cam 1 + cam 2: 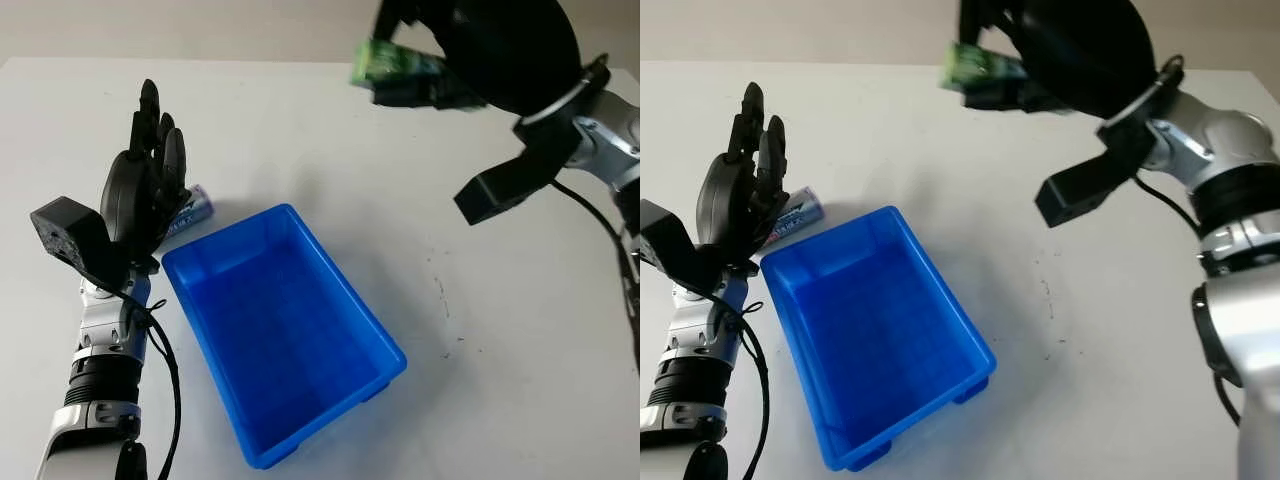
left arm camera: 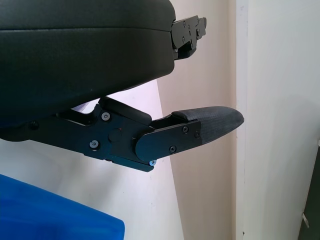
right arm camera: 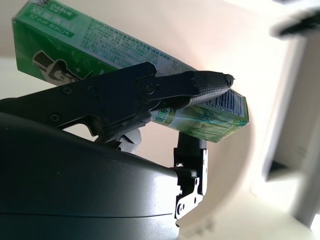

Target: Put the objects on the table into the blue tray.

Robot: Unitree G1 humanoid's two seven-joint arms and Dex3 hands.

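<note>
White table (image 1: pixel 300 130) w/ empty blue tray (image 1: pixel 345 296)

Two black hands, left hand (image 1: pixel 140 195) and right hand (image 1: pixel 470 55), with three thick fingers each. Small silver screws (image 2: pixel 106 116) along the finger joints. Silver and white forearms (image 1: pixel 1230 190) with black rings. Thin black cable (image 1: pixel 170 370) looping by the left wrist. Boxy black camera block (image 1: pixel 70 235) on each wrist.

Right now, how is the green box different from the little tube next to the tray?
The green box is held up in the air by the right hand; the tube lies on the table behind the open left hand. Box: green. Tube: white and purple. Neither is in the blue tray.
</note>
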